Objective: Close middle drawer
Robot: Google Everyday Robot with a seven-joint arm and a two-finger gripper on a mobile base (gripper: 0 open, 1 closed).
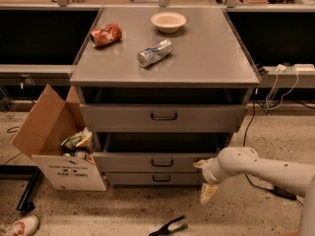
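The middle drawer sat in the second tier of the grey metal cabinet, pulled out toward the camera. Its flat front stood further forward than the top drawer above and the bottom drawer below, and a dark open well showed behind its upper edge. The front was a long, shallow band running side to side, smooth and matte, with a small dark loop handle at its centre. The gripper was at the right-hand end of that front, low beside the cabinet's corner, so nearly the whole drawer lay to the left of it. Its cream fingers were spread and held nothing, one tip up against or just beside the end of the front, the other pointing down at the floor. Closing, I judged, would need a push straight back into the cabinet, across the front's length, and a push this far off centre might skew the drawer. The arm behind was a rounded pale shell. On the cabinet top lay a crushed red can, a dented silver can and a shallow pale bowl. A cardboard box of rubbish stood on the speckled floor to the left.
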